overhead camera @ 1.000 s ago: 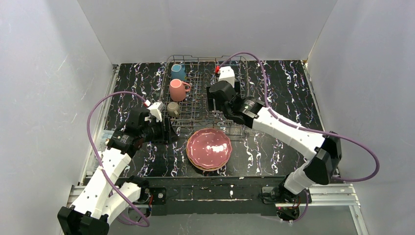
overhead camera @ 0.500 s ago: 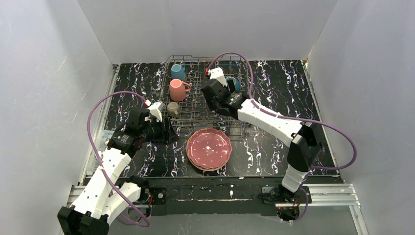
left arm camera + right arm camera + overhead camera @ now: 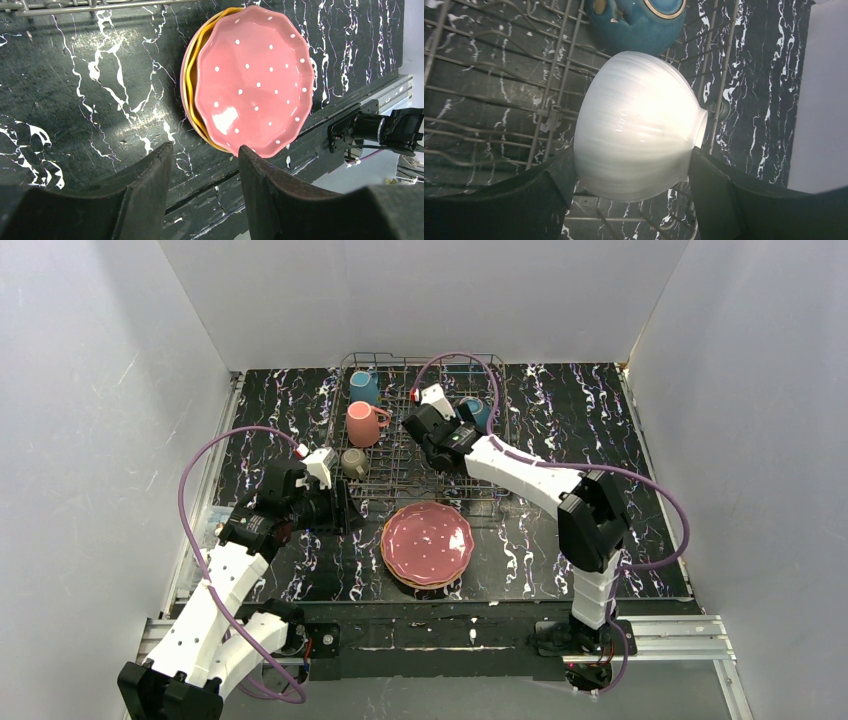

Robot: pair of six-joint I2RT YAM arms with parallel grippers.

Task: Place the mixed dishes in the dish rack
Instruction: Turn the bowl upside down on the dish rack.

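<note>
The grey wire dish rack (image 3: 400, 472) stands at the back centre. In it are a teal mug (image 3: 364, 387), a pink mug (image 3: 362, 424), an olive-grey mug (image 3: 353, 462) and a dark-blue bowl (image 3: 478, 412). My right gripper (image 3: 420, 430) is over the rack. In the right wrist view the right gripper (image 3: 631, 152) is shut on a white bowl (image 3: 639, 125), tipped on its side above the rack wires (image 3: 484, 95), just below the dark-blue bowl (image 3: 639, 20). My left gripper (image 3: 205, 150) is open and empty beside a dotted pink plate (image 3: 255, 80) stacked on an orange plate (image 3: 192, 80).
The plate stack (image 3: 428, 544) lies on the black marble table in front of the rack. The left gripper (image 3: 340, 510) is left of the stack, at the rack's front left corner. The rack's front rail (image 3: 60, 6) shows in the left wrist view. White walls enclose the table.
My right gripper has moved down toward the rack and turned, and its arm has folded in. The left arm has not moved.
</note>
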